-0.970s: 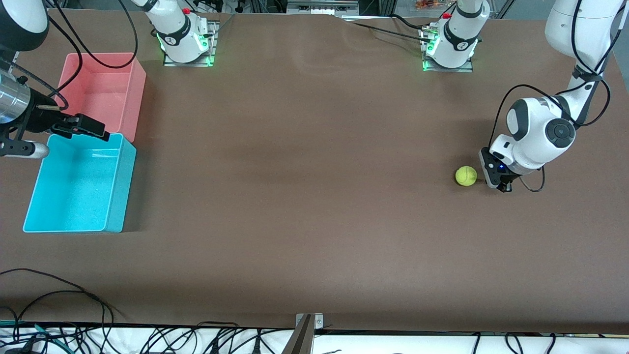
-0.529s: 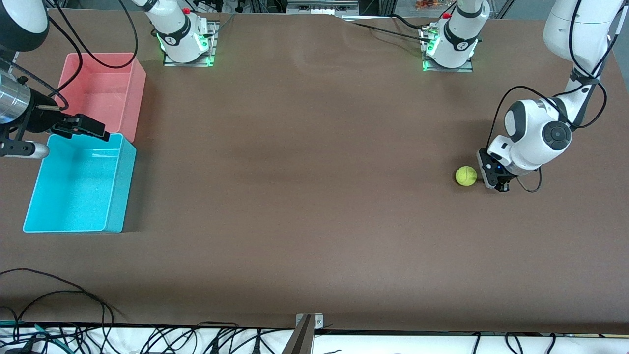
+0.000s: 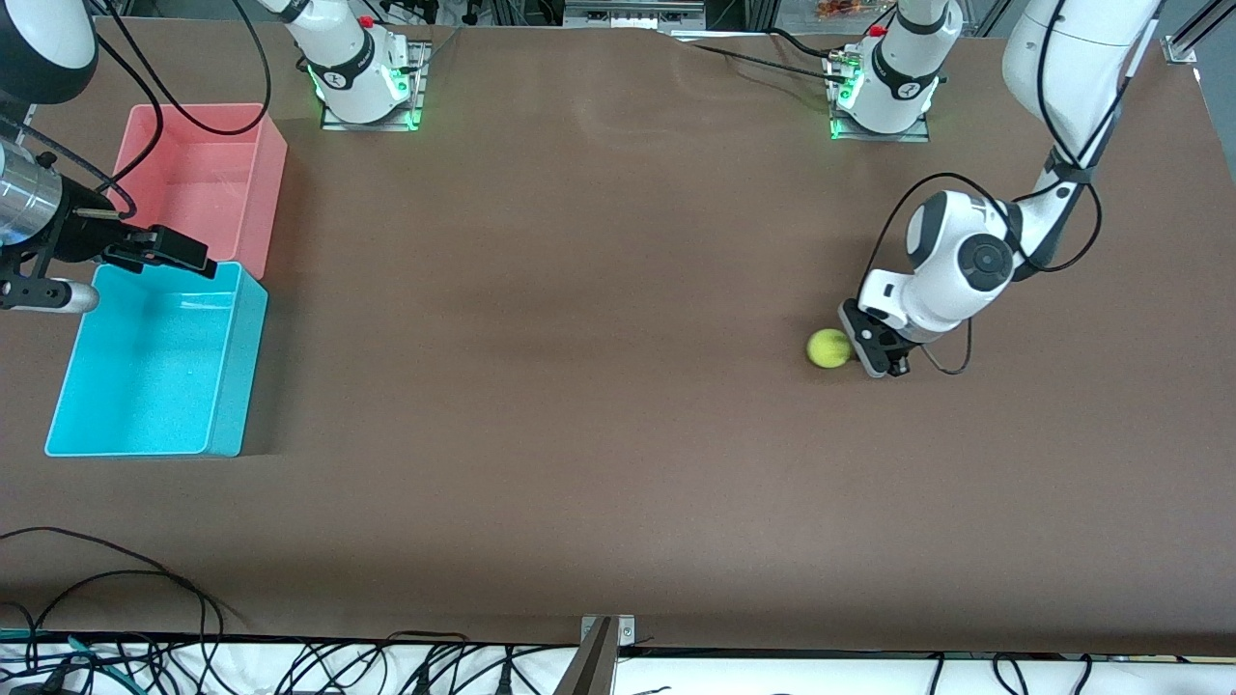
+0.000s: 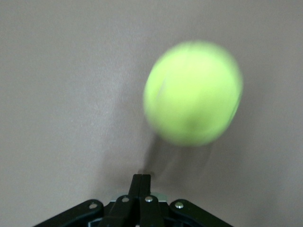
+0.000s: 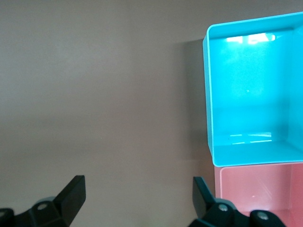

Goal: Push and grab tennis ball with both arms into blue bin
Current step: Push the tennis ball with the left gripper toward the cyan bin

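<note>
The yellow-green tennis ball (image 3: 828, 348) lies on the brown table toward the left arm's end. My left gripper (image 3: 877, 360) is shut and empty, down at the table right beside the ball, touching or nearly touching it. In the left wrist view the ball (image 4: 193, 93) is blurred just ahead of the closed fingertips (image 4: 141, 179). The blue bin (image 3: 154, 362) stands at the right arm's end of the table. My right gripper (image 3: 183, 253) is open and empty, waiting over the bin's rim. The right wrist view shows the bin (image 5: 251, 90) past the open fingers (image 5: 71, 191).
A pink bin (image 3: 208, 179) stands against the blue bin, farther from the front camera; it also shows in the right wrist view (image 5: 260, 189). Both arm bases stand along the table's back edge. Cables hang at the front edge.
My left gripper has swept toward the right arm's end of the table, and the ball has rolled that way with it. The right arm has not moved.
</note>
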`<state>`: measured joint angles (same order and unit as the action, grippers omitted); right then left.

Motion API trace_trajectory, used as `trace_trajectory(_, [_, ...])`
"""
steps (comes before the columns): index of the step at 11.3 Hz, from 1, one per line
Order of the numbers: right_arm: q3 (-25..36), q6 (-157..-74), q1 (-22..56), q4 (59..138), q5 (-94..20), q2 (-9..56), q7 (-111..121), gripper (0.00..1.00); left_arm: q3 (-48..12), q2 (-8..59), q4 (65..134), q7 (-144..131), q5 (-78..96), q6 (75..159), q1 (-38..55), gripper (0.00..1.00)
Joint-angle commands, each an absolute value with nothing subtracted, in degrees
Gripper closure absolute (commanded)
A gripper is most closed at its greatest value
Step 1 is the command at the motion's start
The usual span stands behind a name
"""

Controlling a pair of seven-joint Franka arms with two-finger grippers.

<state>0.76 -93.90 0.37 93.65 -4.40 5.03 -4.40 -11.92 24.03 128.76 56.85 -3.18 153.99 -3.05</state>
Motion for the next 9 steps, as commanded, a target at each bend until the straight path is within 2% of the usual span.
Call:
trace_trajectory(1, [0.79,-93.16,0.53,92.37,-4.13,5.62,-4.31,0.0,-11.08,23.74,127.44,59.84,-3.52,152.05,-5.97,1.0])
trace_trajectory(3, [0.79,-93.16,0.53,92.46,-4.04,5.63,-3.87,0.0,-9.15,20.06,128.4,59.51,-3.43,151.79,-5.98,1.0])
trace_trajectory(4, [0.79,-93.16,0.53,92.46,-3.96,5.71,-2.91,0.0,-7.66,16.73,128.67,59.5,-3.25,148.65,-5.37,0.76])
trace_trajectory(5, [0.7,-93.08,0.61,92.55,-3.96,5.71,-0.64,0.0,-4.51,13.74,128.32,59.85,-3.08,143.58,-3.62,0.01])
trace_trajectory(6, [0.7,-93.08,0.62,92.55,-3.96,5.71,0.08,0.0,-1.52,12.06,127.89,59.68,-2.38,140.74,-2.39,0.0])
trace_trajectory(7, [0.7,-92.99,0.62,92.64,-3.96,5.71,1.22,0.0,-1.32,10.91,128.58,58.46,-2.37,140.8,-0.81,0.0])
trace_trajectory(9, [0.7,-92.99,1.4,92.64,-3.96,5.71,9.19,0.0,-1.41,1.54,132.44,57.74,-2.64,140.01,-0.35,0.0])
